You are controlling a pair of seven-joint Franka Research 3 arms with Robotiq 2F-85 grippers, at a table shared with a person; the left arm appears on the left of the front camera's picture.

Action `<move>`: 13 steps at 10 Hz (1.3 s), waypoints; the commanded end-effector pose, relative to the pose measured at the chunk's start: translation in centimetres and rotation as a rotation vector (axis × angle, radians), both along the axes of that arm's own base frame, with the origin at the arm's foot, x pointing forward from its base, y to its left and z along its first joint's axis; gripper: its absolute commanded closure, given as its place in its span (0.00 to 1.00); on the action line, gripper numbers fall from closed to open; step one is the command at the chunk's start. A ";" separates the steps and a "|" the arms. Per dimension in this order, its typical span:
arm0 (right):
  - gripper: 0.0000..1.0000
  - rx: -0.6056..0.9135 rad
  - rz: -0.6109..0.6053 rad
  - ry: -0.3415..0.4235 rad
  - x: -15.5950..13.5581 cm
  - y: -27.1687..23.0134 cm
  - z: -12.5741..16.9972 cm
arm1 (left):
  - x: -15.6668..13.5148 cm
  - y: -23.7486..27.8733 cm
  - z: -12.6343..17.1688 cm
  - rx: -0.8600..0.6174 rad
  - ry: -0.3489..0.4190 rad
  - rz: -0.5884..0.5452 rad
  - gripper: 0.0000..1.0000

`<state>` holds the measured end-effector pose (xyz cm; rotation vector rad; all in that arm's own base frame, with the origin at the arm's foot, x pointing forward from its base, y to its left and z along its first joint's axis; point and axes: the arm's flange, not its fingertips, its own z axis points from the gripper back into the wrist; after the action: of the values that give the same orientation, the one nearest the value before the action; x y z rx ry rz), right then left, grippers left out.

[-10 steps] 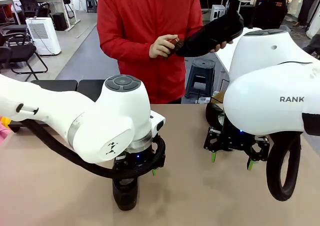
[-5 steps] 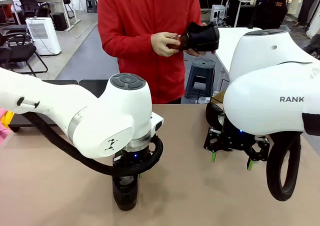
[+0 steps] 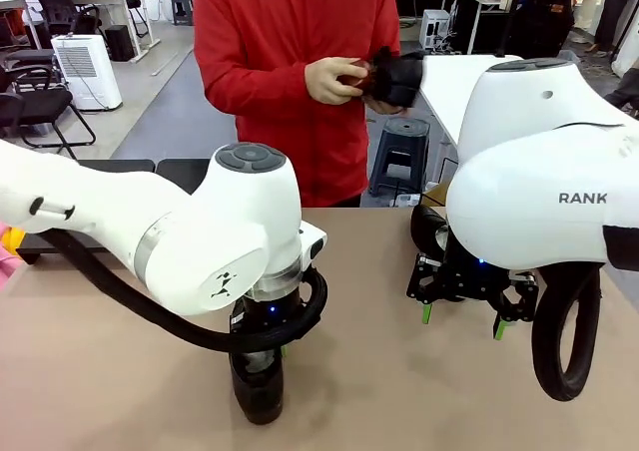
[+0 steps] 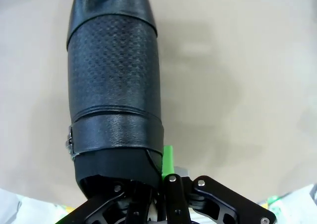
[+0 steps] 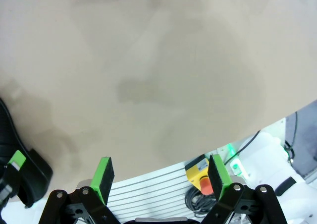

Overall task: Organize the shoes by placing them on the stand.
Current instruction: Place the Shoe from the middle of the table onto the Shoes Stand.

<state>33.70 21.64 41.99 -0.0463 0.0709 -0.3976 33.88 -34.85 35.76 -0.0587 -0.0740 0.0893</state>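
In the lower left of the front view, the left gripper sits under a big white wrist. Its fingers pinch the back rim of a glossy black leather dress shoe with a perforated upper, and one green pad presses on the outside of this rim. The shoe is down at the plain beige tabletop, close to the bottom edge of the picture; I cannot tell if it touches. To the right of it the tabletop is bare as far as the right gripper, so the middle offers free room. In the upper middle, a person in a red top holds a second black shoe with a hand, beyond the far edge of the table. The right gripper's fingers are spread wide apart, and in the right wrist view the table's near edge runs just behind them.
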 end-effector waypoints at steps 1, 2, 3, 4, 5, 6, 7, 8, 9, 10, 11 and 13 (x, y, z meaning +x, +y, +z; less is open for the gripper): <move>0.00 0.004 0.012 -0.002 0.1 0.0 0.2 | -2.4 3.1 5.5 -0.089 -0.023 -0.041 1.00; 0.00 0.004 0.012 -0.002 0.1 0.0 0.2 | -2.6 6.0 8.5 -0.095 0.003 -0.043 1.00; 0.00 0.004 0.012 -0.002 0.1 0.0 0.2 | -2.8 9.5 12.1 -0.123 -0.032 -0.048 1.00; 0.00 0.004 0.012 -0.002 0.1 0.0 0.2 | -2.9 12.3 14.9 -0.086 -0.127 -0.081 1.00; 0.00 0.004 0.012 -0.002 0.1 0.0 0.2 | -2.2 15.4 16.8 -0.041 -0.247 -0.108 1.00; 0.00 0.004 0.012 -0.002 0.1 0.0 0.2 | -1.1 18.7 17.9 0.062 -0.363 -0.062 1.00; 0.00 0.004 0.012 -0.002 0.1 0.0 0.2 | 0.2 21.7 18.3 0.132 -0.447 -0.044 1.00; 0.00 0.004 0.012 -0.002 0.1 0.0 0.2 | 1.8 24.9 18.2 0.213 -0.496 -0.075 1.00; 0.00 0.004 0.012 -0.002 0.1 0.0 0.2 | 3.1 27.6 17.9 0.245 -0.519 -0.080 1.00; 0.00 0.004 0.012 -0.002 0.1 0.0 0.2 | 4.5 29.8 17.2 0.260 -0.519 -0.082 1.00; 0.00 0.004 0.012 -0.002 0.1 0.0 0.2 | 5.6 31.1 16.6 0.247 -0.505 -0.076 1.00; 0.00 0.004 0.012 -0.002 0.1 0.0 0.2 | 4.2 31.0 17.1 0.260 -0.501 -0.070 1.00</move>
<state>33.69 21.66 42.02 -0.0461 0.0702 -0.3972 39.16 -3.27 51.29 0.1547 -0.5456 0.0164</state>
